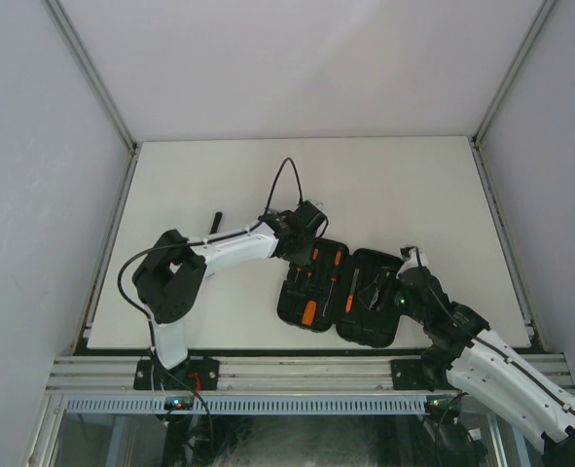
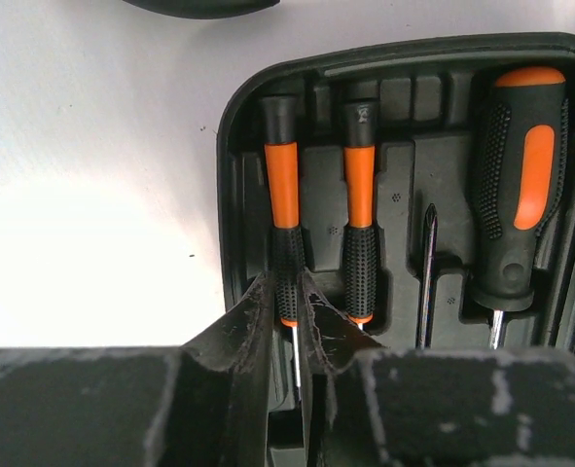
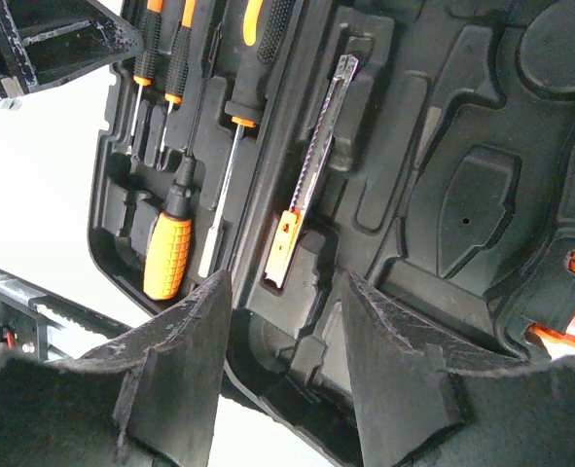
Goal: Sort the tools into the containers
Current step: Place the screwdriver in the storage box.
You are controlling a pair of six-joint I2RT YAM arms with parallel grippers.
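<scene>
The black case (image 1: 365, 336) lies open mid-table with tools in its moulded slots. My left gripper (image 2: 289, 290) is over its left half (image 2: 231, 146). It is shut on the lower black grip of a thin orange-and-black screwdriver (image 2: 282, 185) that lies in the outermost slot. Beside it lie a second thin screwdriver (image 2: 359, 195), a bare bit (image 2: 429, 263) and a thick screwdriver (image 2: 525, 175). My right gripper (image 3: 282, 292) hangs open over the case's right half, gripping nothing. A stubby orange screwdriver (image 3: 167, 248) and a metal blade tool (image 3: 311, 165) also sit in slots.
A thin dark stick-like object (image 1: 215, 222) lies on the table behind the left arm. An orange latch (image 3: 571, 311) shows at the case's right side. White walls close in the table on three sides.
</scene>
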